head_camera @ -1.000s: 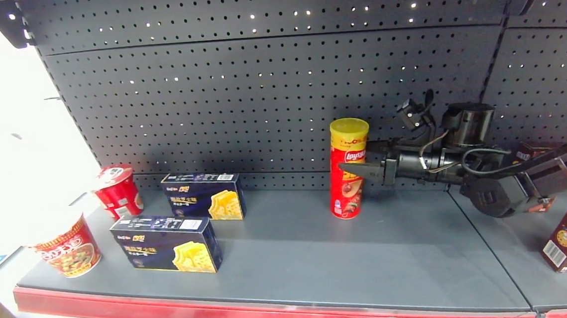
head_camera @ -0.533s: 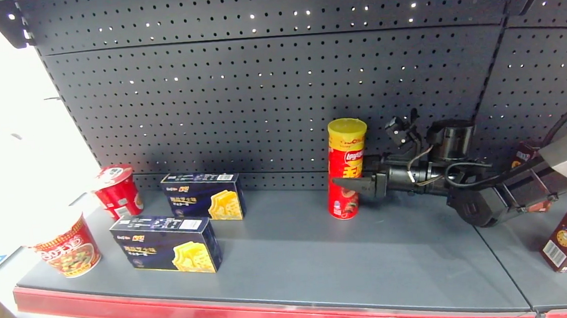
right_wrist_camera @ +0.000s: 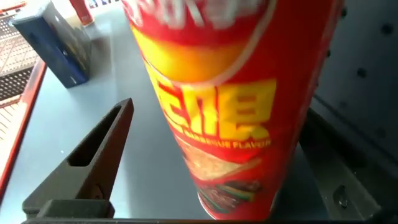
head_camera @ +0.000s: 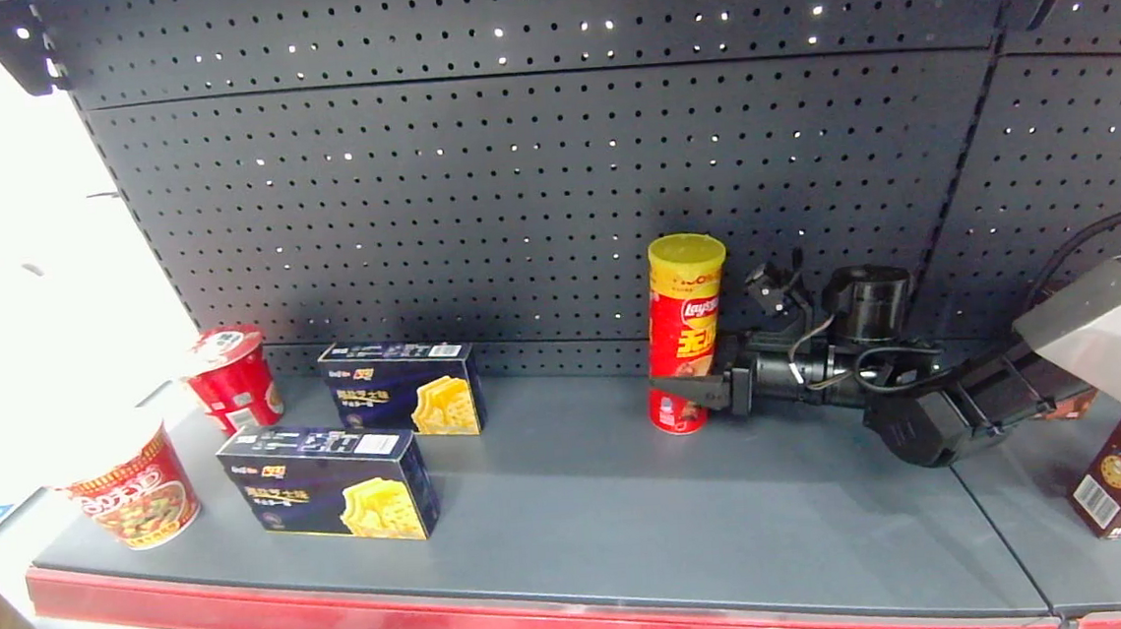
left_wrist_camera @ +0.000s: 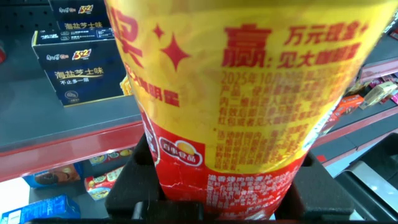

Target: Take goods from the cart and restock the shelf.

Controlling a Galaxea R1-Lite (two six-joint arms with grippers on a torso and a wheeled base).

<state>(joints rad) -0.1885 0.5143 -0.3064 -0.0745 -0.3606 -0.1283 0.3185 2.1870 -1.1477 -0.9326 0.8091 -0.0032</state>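
R fingers [head_camera: 686,389] apart round tube [head_camera: 687,311], arm level; L fingers [left_wrist_camera: 135,183] clamp yellow can [left_wrist_camera: 249,81].

Dark perforated back panel [head_camera: 514,209], grey shelf [head_camera: 634,517] with red front edge [head_camera: 444,619], bright glare [head_camera: 10,195] at left

Gloss on goods, matt on metal
The red chip can [head_camera: 685,330] is gleaming in glossy printed wrap; the yellow-and-red can [left_wrist_camera: 249,93] is shining too; shelf [head_camera: 634,517] and pegboard [head_camera: 514,209] are showing matt grey painted metal; the right gripper [head_camera: 681,387] is looking matt black; at nine o'clock, blue boxes [head_camera: 331,483] are glinting, coated card.
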